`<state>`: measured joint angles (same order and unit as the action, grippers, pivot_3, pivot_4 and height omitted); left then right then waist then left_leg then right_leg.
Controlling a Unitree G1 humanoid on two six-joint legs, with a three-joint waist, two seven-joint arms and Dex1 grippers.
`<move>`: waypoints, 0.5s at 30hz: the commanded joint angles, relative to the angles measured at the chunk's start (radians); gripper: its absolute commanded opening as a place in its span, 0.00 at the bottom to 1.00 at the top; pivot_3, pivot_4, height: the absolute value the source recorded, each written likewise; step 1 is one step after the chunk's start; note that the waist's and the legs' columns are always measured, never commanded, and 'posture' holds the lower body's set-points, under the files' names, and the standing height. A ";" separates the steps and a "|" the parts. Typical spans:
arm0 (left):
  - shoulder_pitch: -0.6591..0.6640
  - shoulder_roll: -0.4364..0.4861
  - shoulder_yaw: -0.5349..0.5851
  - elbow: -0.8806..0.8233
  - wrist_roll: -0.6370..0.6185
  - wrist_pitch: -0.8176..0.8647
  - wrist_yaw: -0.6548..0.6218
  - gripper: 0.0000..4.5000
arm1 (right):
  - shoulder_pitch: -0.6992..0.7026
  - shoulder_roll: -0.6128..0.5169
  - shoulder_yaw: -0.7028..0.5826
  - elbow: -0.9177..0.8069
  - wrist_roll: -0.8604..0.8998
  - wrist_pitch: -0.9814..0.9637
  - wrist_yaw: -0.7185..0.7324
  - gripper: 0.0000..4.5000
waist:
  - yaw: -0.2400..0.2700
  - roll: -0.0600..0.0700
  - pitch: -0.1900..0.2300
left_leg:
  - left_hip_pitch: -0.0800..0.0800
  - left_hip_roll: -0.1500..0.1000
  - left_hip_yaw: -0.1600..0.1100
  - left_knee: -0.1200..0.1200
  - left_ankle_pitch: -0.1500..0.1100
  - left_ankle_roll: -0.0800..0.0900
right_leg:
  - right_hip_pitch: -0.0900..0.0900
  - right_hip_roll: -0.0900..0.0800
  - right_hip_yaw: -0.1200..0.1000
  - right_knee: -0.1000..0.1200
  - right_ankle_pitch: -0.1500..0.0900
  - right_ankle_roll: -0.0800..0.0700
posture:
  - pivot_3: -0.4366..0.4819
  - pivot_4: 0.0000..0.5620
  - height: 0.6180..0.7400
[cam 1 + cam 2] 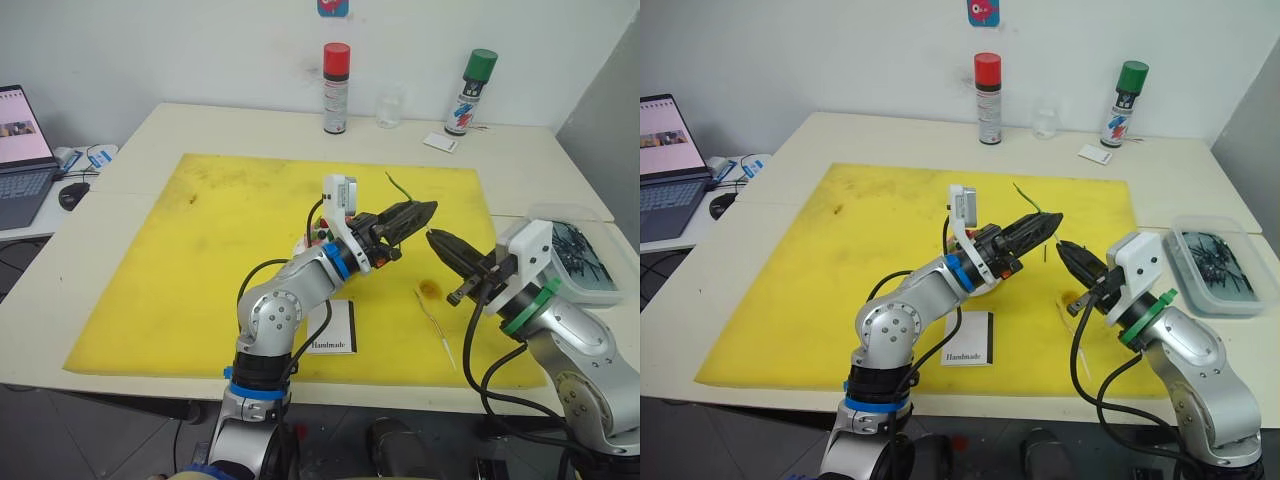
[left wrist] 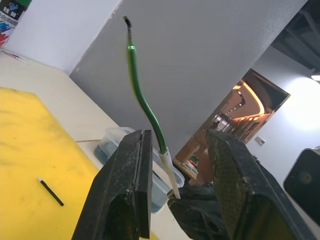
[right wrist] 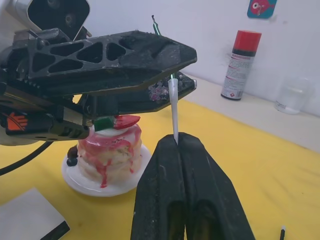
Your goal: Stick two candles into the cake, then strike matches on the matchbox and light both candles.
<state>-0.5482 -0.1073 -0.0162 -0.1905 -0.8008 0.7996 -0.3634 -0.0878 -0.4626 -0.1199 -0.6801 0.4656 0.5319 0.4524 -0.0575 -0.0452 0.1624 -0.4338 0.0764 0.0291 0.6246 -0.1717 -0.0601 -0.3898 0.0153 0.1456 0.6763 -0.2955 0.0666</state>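
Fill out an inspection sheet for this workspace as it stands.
Surface: yellow mat on a pale table; a brown stain on the mat.
Job's things: green candle held in the air; pale candle lying on the mat; cake with no candle in it; matchbox on the mat; one match on the mat.
Clutter: red-capped spray can, green-capped spray can, glass, white card, clear plastic box.
Grippers: left gripper open around the green candle; right gripper shut on its white end.
Cables: black cables along both arms.
Surroundings: laptop, mouse.
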 commanded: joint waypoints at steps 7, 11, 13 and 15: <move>-0.010 -0.019 -0.014 -0.003 -0.005 -0.031 -0.006 0.35 | -0.027 -0.003 -0.002 -0.050 0.027 0.008 -0.016 0.00 | 0.000 0.000 0.000 | 0.000 0.000 0.000 -0.002 -0.001 -0.001 | 0.000 0.000 0.000 -0.002 0.000 0.000 | 0.48 0.27 1.00; -0.011 -0.024 -0.015 -0.003 -0.008 -0.036 -0.004 0.09 | -0.027 -0.004 -0.001 -0.052 0.031 0.014 -0.021 0.00 | 0.000 0.000 0.000 | 0.000 0.000 0.000 -0.003 -0.001 -0.001 | 0.000 0.000 0.000 -0.003 0.000 -0.001 | 0.48 0.27 1.00; -0.012 -0.024 -0.015 -0.003 -0.010 -0.038 -0.002 0.00 | -0.027 -0.004 0.002 -0.054 0.034 0.017 -0.025 0.00 | 0.000 0.000 0.000 | 0.000 0.000 0.000 -0.004 -0.001 -0.001 | 0.000 0.000 0.000 -0.004 -0.001 -0.001 | 0.48 0.27 1.00; -0.012 -0.024 -0.014 -0.004 -0.012 -0.040 0.000 0.00 | -0.027 -0.003 0.008 -0.054 0.034 0.019 -0.027 0.00 | 0.000 0.000 0.000 | 0.000 0.000 0.000 -0.005 -0.001 -0.001 | 0.000 0.000 0.000 -0.004 -0.001 -0.001 | 0.48 0.27 1.00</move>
<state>-0.5481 -0.1126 -0.0251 -0.1787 -0.8012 0.7772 -0.3615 -0.1005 -0.4623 -0.1156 -0.6863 0.4868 0.5550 0.4309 -0.0574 -0.0454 0.1626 -0.4339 0.0764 0.0292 0.6193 -0.1725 -0.0611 -0.3902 0.0153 0.1456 0.6719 -0.2961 0.0656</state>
